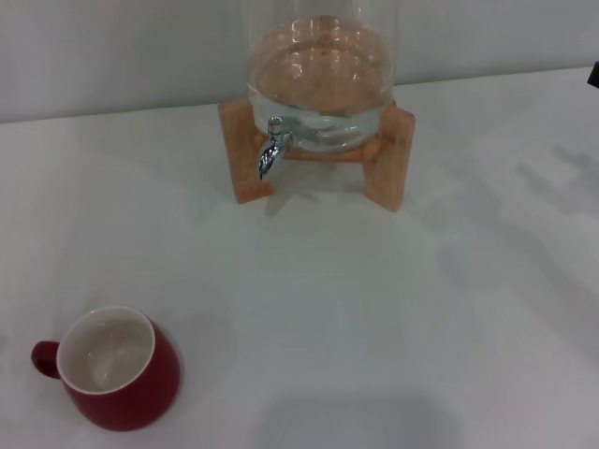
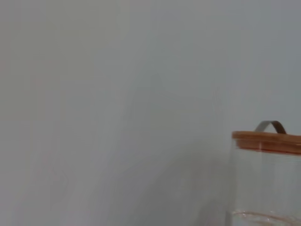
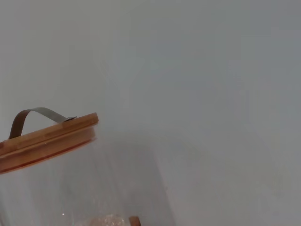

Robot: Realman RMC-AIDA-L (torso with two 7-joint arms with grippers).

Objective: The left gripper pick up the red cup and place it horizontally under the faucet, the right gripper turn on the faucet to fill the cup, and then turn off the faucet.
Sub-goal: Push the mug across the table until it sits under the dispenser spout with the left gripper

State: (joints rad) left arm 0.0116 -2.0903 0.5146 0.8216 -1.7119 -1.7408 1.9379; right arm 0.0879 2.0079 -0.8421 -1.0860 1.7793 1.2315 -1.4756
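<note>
The red cup [image 1: 117,369] stands upright on the white table at the front left. Its white inside faces up and its small handle points left. The faucet [image 1: 272,150], a chrome spigot with its spout turned down, sticks out of the front of a clear glass jar [image 1: 318,84] that holds water and rests on a wooden stand [image 1: 388,168] at the back centre. Nothing sits under the spout. A small black bit of my right gripper [image 1: 594,75] shows at the far right edge, well away from the faucet. My left gripper is out of view.
The white table [image 1: 374,309] stretches between cup and stand, with a grey wall behind. Both wrist views look at that wall and at the jar's wooden lid [image 2: 268,141], which has a metal strap handle [image 3: 37,115].
</note>
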